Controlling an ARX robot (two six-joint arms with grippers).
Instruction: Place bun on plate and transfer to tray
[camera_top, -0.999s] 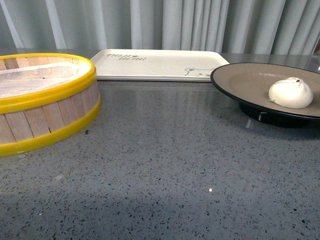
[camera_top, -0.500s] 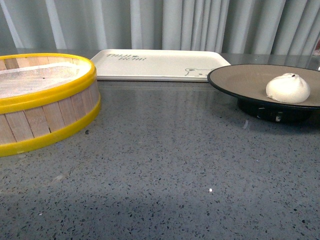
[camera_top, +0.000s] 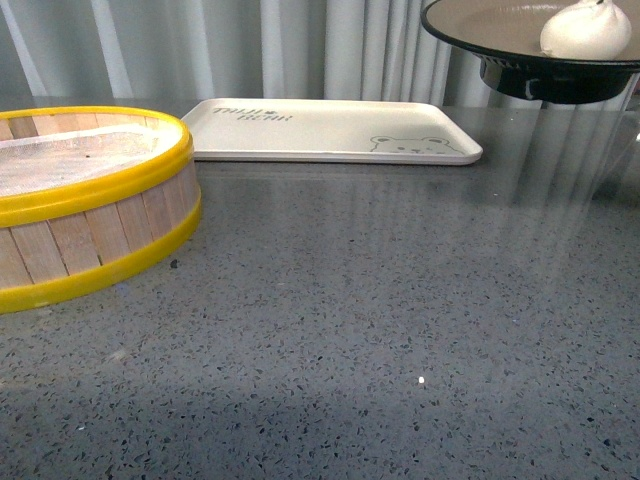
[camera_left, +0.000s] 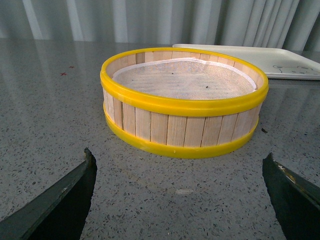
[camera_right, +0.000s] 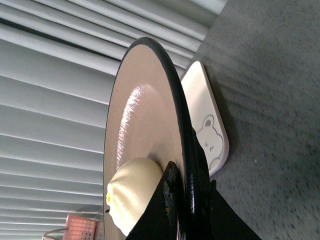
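The plate (camera_top: 470, 28), beige inside with a black rim and base, hangs in the air at the top right of the front view, above the table and right of the tray (camera_top: 320, 128). The white bun (camera_top: 586, 30) rests on it. In the right wrist view my right gripper (camera_right: 189, 200) is shut on the plate's rim (camera_right: 177, 115), one finger on each side, with the bun (camera_right: 131, 192) beside the inner finger and the tray (camera_right: 205, 117) below. My left gripper (camera_left: 180, 200) is open and empty, low over the table near the steamer basket (camera_left: 184, 102).
The yellow-rimmed wooden steamer basket (camera_top: 85, 200) stands at the left of the grey speckled table (camera_top: 350, 320). Grey curtains (camera_top: 300, 45) hang behind the tray. Neither arm shows in the front view.
The plate with the bun has risen from table level at the right to well above the table. The tray's right end, hidden before, now shows.
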